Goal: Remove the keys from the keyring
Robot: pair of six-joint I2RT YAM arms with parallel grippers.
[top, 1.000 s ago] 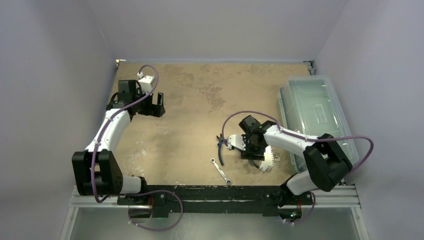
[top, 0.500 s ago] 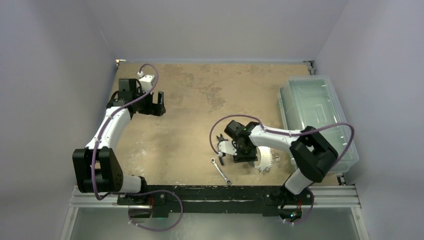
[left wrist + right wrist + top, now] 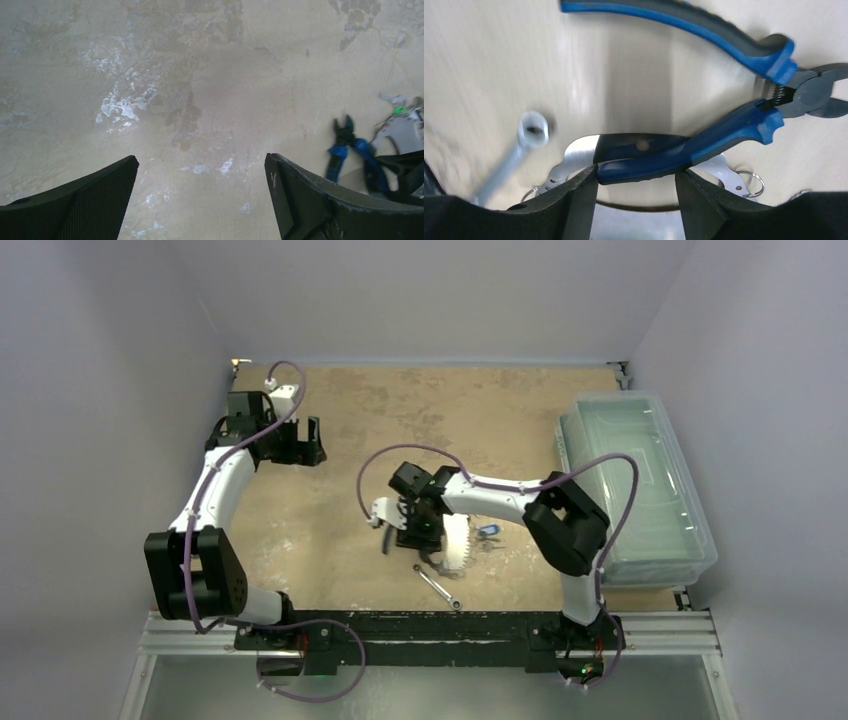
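Note:
The keyring [image 3: 456, 546] is a pale silver loop lying on the table at centre front. In the right wrist view it shows as a scalloped silver band [image 3: 574, 156] with holes and small split rings [image 3: 751, 183]. One blue-headed key [image 3: 488, 531] lies just right of it. Keys with a green tag [image 3: 399, 109] show far right in the left wrist view. My right gripper [image 3: 413, 530] [image 3: 636, 175] is over the ring's left part, partly open at the lower handle of the blue-handled pliers [image 3: 684, 150] [image 3: 387, 541]. My left gripper [image 3: 306, 441] [image 3: 200, 165] is open and empty at the far left.
A long silver wrench [image 3: 440, 587] [image 3: 514, 155] lies in front of the keyring near the front edge. A clear plastic bin [image 3: 640, 480] stands along the right side. The pliers also show in the left wrist view [image 3: 345, 145].
My right arm has swung left across the table, taking the pliers and the keyring with it. The blue key now shows beside the ring. My left gripper has drawn slightly back left.

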